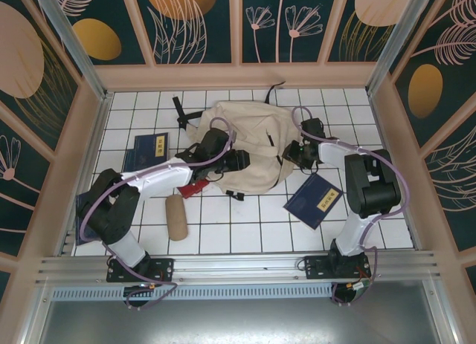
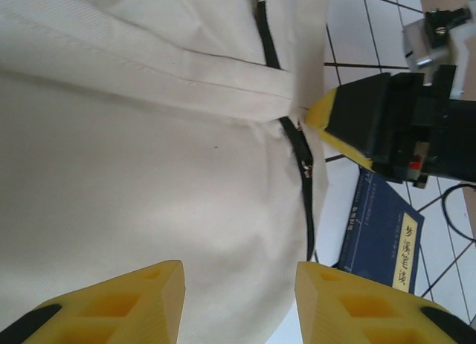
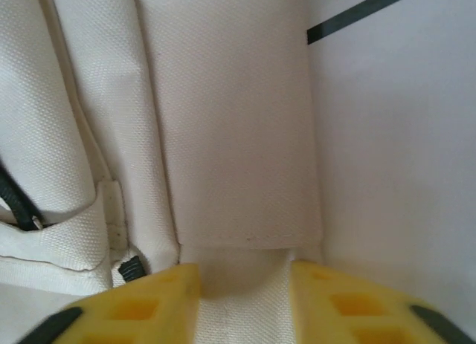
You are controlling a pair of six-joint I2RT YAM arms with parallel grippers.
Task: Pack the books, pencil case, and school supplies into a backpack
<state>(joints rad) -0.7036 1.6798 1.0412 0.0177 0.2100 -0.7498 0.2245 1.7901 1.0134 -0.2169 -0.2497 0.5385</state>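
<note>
The beige backpack [image 1: 253, 132] lies in the middle of the tiled table. My left gripper [image 1: 242, 160] hovers open over its lower left part, cream fabric [image 2: 149, 173] showing in the gap between the yellow fingers [image 2: 239, 273]. My right gripper [image 1: 291, 152] is at the bag's right edge, closing on a fold of its fabric [image 3: 238, 136]; one of its fingers [image 2: 331, 125] touches a lifted flap. Navy books lie left of the bag, at the table's lower left and at the bag's lower right. The red square [image 1: 195, 188] and tan pencil case [image 1: 176, 216] lie below the left forearm.
Black straps [image 1: 186, 115] trail from the bag's upper left. Wooden walls [image 1: 82, 151] enclose the table on three sides. A dark zipper line [image 2: 305, 166] runs down the bag near the right book. White tiles [image 1: 245, 225] lie bare between the arm bases.
</note>
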